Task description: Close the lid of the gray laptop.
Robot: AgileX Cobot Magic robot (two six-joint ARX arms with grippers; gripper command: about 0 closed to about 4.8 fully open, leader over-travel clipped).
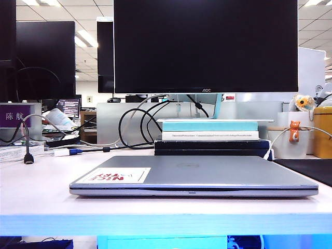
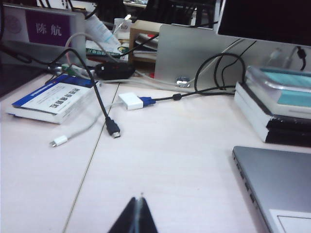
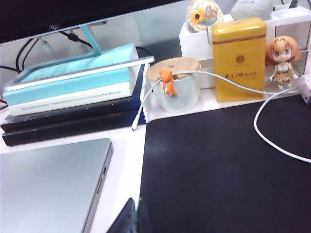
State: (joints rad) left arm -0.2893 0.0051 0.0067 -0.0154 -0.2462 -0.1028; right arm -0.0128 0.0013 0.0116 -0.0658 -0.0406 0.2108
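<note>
Two grippers are out of the exterior view, and each shows only in its own wrist view as a dark tip. The left gripper (image 2: 140, 218) hangs over the bare table (image 2: 160, 160), to the left of the gray laptop (image 1: 194, 176), with its fingers pressed together and holding nothing. The laptop lies in the middle of the table near the front edge, and the lid (image 1: 207, 170) is already flat down on the base, with only a thin dark seam along the front. I judge that the closing step is finished; the next move asks only that both arms stay clear and do not push the laptop.

On the left are a name plate (image 1: 17, 116), a booklet (image 2: 53, 99) and loose cables (image 2: 109, 124), well apart from the laptop. Behind the laptop stand stacked books (image 1: 211, 136) under the big monitor (image 1: 206, 45). On the right are a black mat (image 3: 223, 165), a cup with an orange cat figure (image 3: 173, 90), a yellow tin (image 3: 239, 58) and a small doll (image 3: 282, 60). The right gripper (image 3: 133, 218) hangs above the laptop's right edge and the mat, also closed and empty. Nothing stands in the way.
</note>
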